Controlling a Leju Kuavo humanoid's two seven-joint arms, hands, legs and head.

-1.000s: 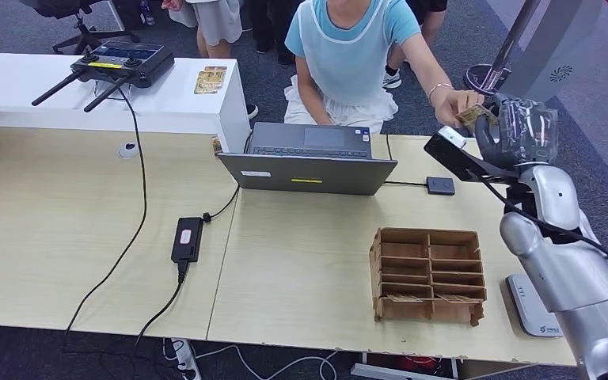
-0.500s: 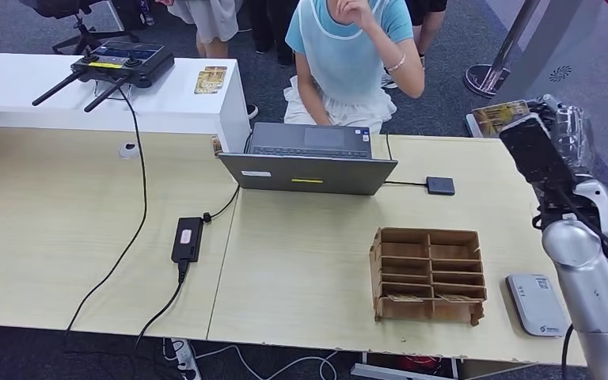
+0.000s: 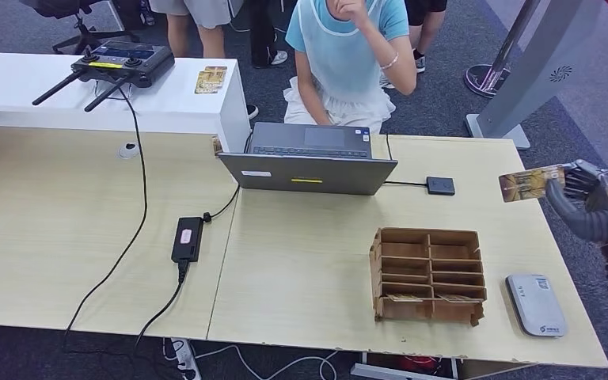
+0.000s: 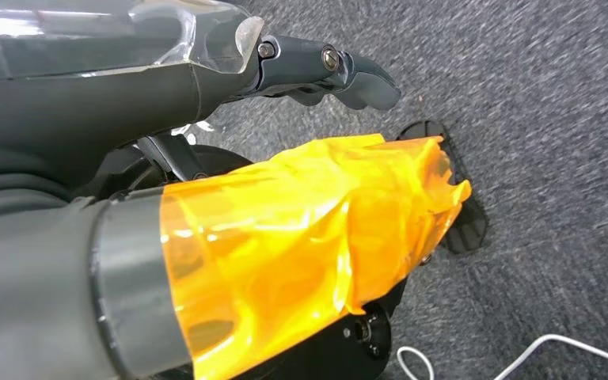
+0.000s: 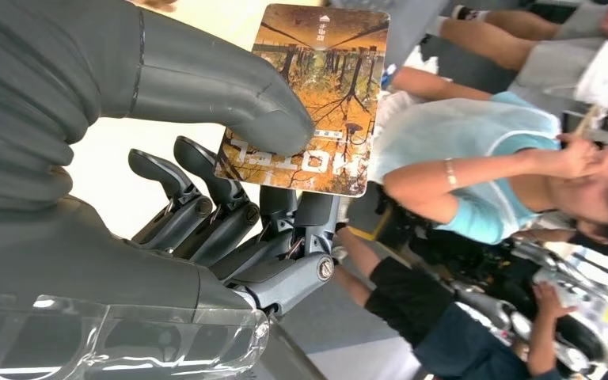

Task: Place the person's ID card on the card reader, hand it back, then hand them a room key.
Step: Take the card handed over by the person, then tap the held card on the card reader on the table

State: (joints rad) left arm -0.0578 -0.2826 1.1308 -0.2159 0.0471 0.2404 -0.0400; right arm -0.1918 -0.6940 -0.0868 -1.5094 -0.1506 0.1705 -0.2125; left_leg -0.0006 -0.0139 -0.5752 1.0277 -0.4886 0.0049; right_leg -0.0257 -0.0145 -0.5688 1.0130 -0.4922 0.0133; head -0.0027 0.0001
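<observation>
a: since the earlier frame the right arm has swung out from over the desk's far right corner to past its right edge. the person in the pale blue top (image 3: 347,47) no longer reaches toward it; their hand is now up at their face.

b: left to right on the light wooden desk (image 3: 63,237)?

a: black power brick on its cable (image 3: 187,238), grey open laptop (image 3: 310,162), small black square box (image 3: 440,185), brown cardboard slotted organiser (image 3: 427,275), then the flat grey-white card reader (image 3: 535,304) near the front right corner.

b: the card?

a: the brown-and-orange printed id card (image 5: 310,99) is pinched between thumb and fingers of the right hand (image 5: 206,158), flat and mostly exposed. judgement: held that way so it can be laid on the reader, which lies nearer the robot.

b: left hand?

a: the left hand (image 4: 229,55) hangs over dark carpet, fingers open, holding nothing.
</observation>
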